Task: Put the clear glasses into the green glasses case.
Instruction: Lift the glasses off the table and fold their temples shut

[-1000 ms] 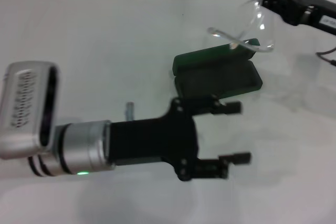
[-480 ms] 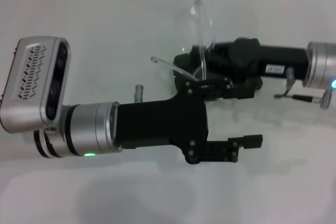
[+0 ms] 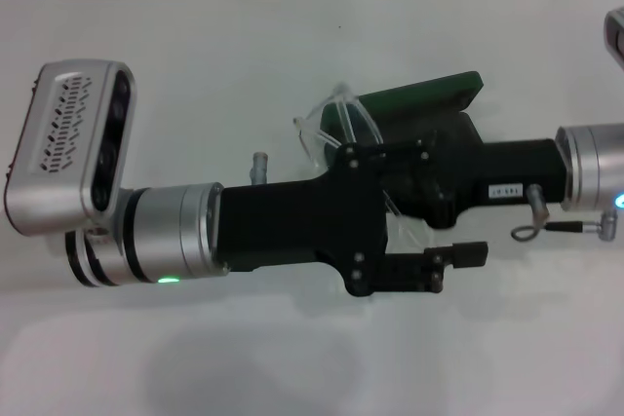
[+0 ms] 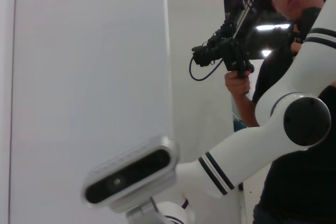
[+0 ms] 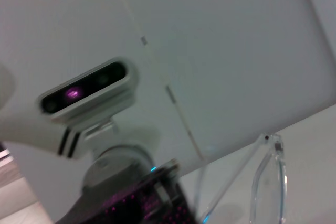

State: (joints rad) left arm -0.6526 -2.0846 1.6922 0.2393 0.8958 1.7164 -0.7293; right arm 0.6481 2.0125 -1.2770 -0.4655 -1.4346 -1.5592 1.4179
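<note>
The clear glasses [image 3: 331, 124] hang right at the near-left edge of the green glasses case [image 3: 424, 94], lens curving out past the case's corner — held well above the table, not yet in the case. The case lid stands open behind. The right gripper [image 3: 395, 177] reaches in over the case from the right; the left arm covers its tips, but it has hold of the glasses. The left gripper [image 3: 458, 221] lies across the front, prongs spread wide, gripping nothing. By my read, the glasses are being brought to the left gripper — the handover, seating the frame and letting go remain. All this on a plain white table [image 3: 195, 65], a tiled wall behind.
</note>
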